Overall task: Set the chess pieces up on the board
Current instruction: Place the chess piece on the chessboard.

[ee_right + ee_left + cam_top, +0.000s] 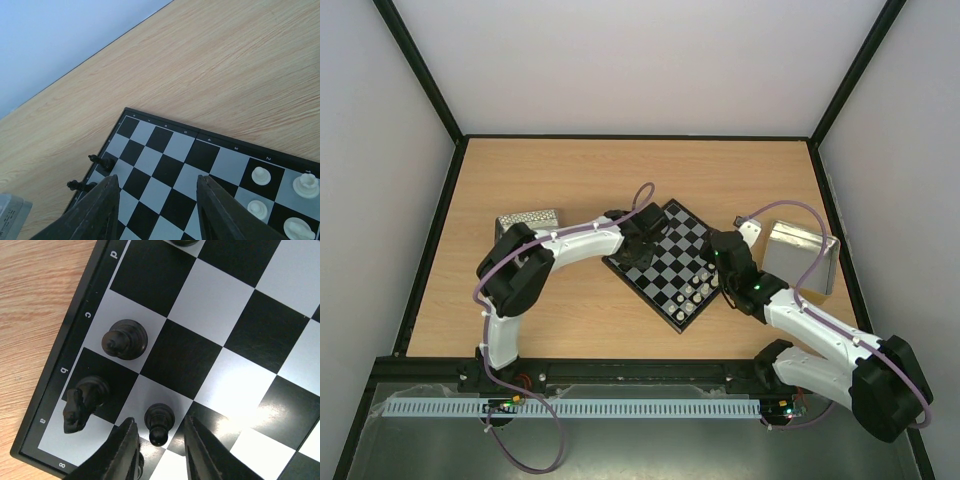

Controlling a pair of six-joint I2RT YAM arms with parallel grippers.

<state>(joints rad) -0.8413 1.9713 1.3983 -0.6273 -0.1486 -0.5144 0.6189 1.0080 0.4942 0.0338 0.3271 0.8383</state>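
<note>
The board (665,265) lies tilted at the table's middle. In the left wrist view a black pawn (159,422) stands on a light square near the board's rim (75,340). My left gripper (159,421) is open, with a finger on each side of the pawn and a gap on both. A black knight (75,410) and a black bishop (125,339) stand along the rim beside it. My right gripper (157,179) is open and empty above the board (165,122). White pieces (261,175) stand to its right and two black pieces (102,161) to its left.
A perforated metal tray (527,220) sits left of the board, behind the left arm. A shiny metal tray (800,255) sits right of the board, beside the right arm. White pieces (695,295) cluster at the board's near corner. Walls enclose the table.
</note>
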